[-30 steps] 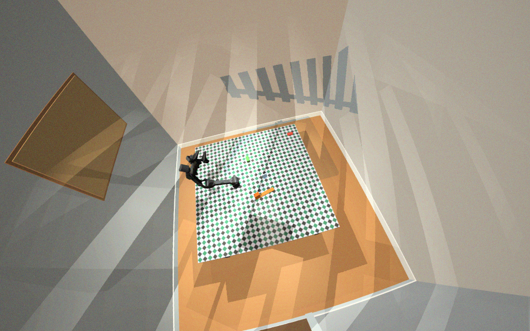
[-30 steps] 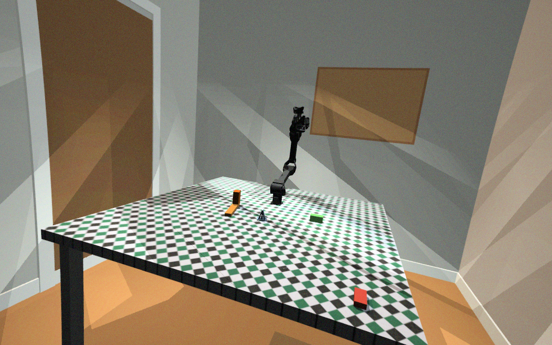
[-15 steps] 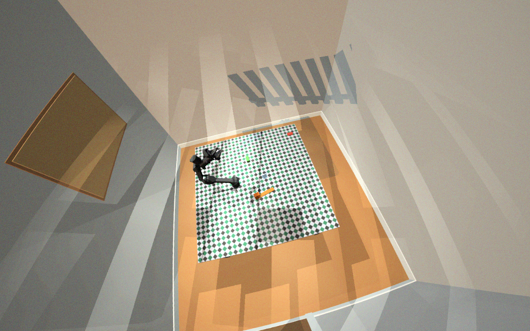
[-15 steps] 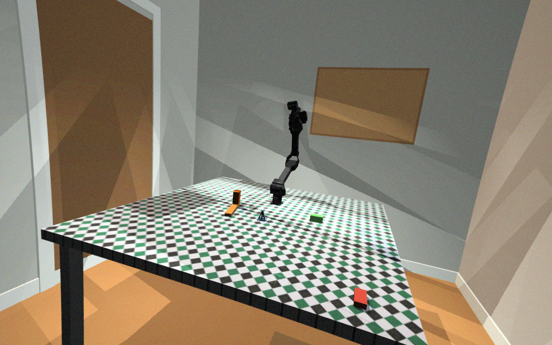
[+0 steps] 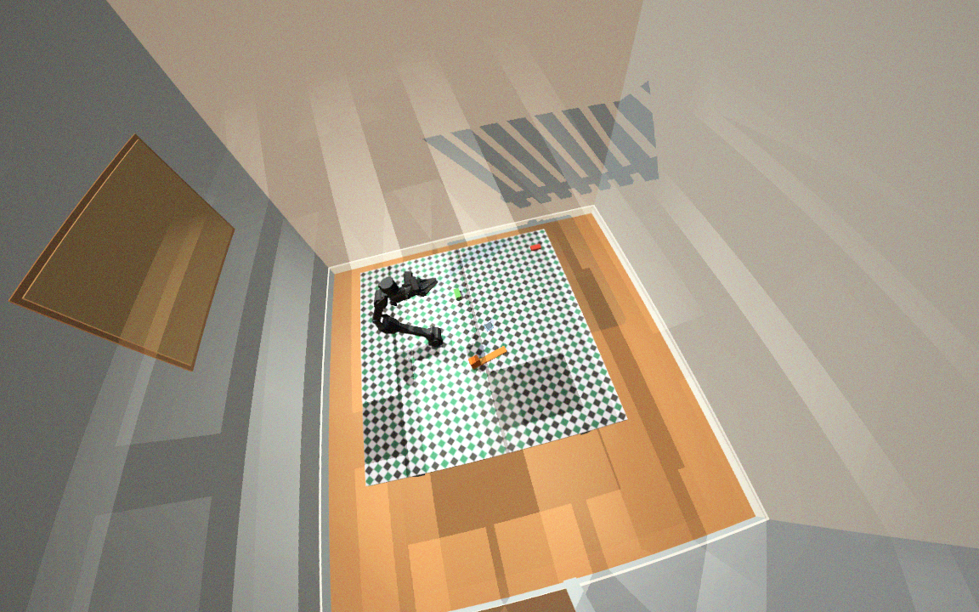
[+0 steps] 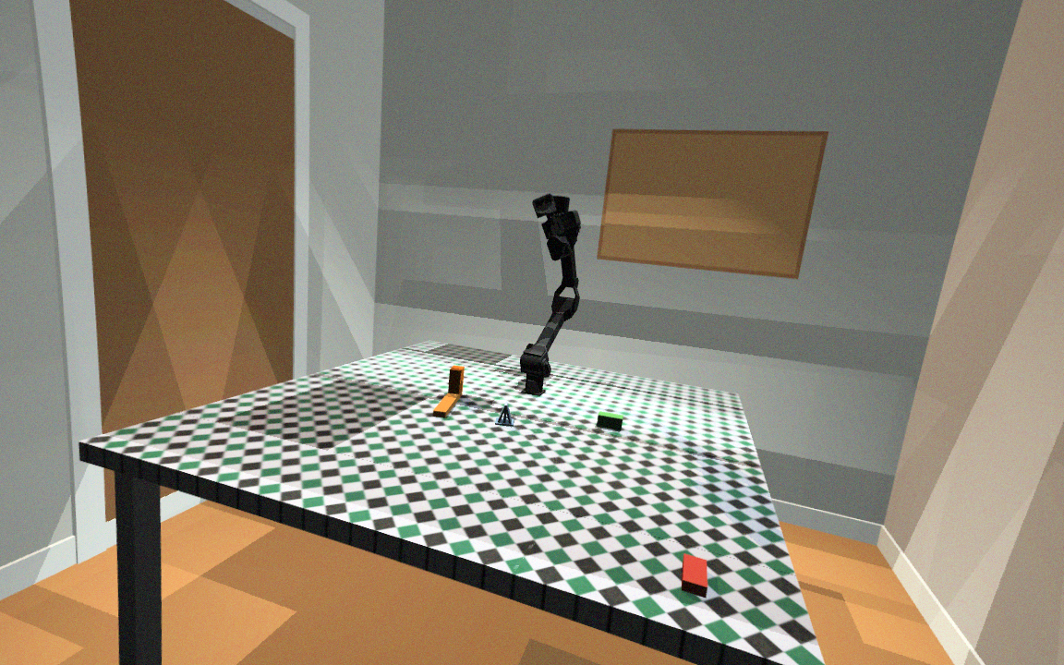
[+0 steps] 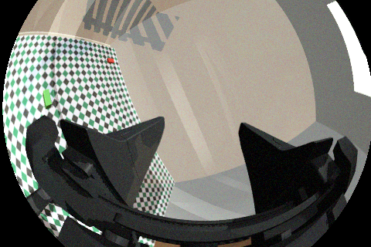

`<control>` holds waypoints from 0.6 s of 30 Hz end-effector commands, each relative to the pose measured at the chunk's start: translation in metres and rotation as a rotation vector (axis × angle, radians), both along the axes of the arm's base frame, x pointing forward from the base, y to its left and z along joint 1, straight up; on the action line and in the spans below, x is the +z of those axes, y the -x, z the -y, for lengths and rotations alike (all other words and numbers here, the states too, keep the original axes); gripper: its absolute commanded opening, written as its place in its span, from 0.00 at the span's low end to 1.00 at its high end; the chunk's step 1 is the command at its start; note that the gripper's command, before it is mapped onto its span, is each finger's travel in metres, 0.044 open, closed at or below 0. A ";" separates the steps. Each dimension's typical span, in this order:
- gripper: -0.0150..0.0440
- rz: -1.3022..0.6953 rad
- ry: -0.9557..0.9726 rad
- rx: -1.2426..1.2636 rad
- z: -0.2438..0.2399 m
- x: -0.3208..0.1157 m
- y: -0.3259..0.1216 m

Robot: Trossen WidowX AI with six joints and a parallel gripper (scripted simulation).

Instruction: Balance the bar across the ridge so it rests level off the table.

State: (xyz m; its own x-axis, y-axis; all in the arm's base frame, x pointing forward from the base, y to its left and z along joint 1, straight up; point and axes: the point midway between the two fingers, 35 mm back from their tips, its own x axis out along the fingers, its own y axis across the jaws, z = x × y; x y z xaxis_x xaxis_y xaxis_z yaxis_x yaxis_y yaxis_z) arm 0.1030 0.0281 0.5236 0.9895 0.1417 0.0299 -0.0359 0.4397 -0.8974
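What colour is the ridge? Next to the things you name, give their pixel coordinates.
Dark blue, nearly black in places; the ridge [image 5: 489, 326] [image 6: 505, 417] shows best in the exterior view.

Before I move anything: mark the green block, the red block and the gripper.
green block [image 6: 610, 421] [image 7: 47, 98] [image 5: 457, 292]: exterior, wrist, top; middle
red block [image 6: 694, 572] [image 7: 110, 60] [image 5: 535, 246]: exterior, wrist, top; middle
gripper [image 7: 202, 125]: wrist; midway between fingertips
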 end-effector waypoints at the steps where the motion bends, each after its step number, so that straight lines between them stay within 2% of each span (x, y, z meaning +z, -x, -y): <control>1: 0.79 -0.089 -0.023 -0.043 0.010 -0.014 -0.027; 18: 0.79 -0.468 -0.074 -0.224 0.063 -0.094 -0.126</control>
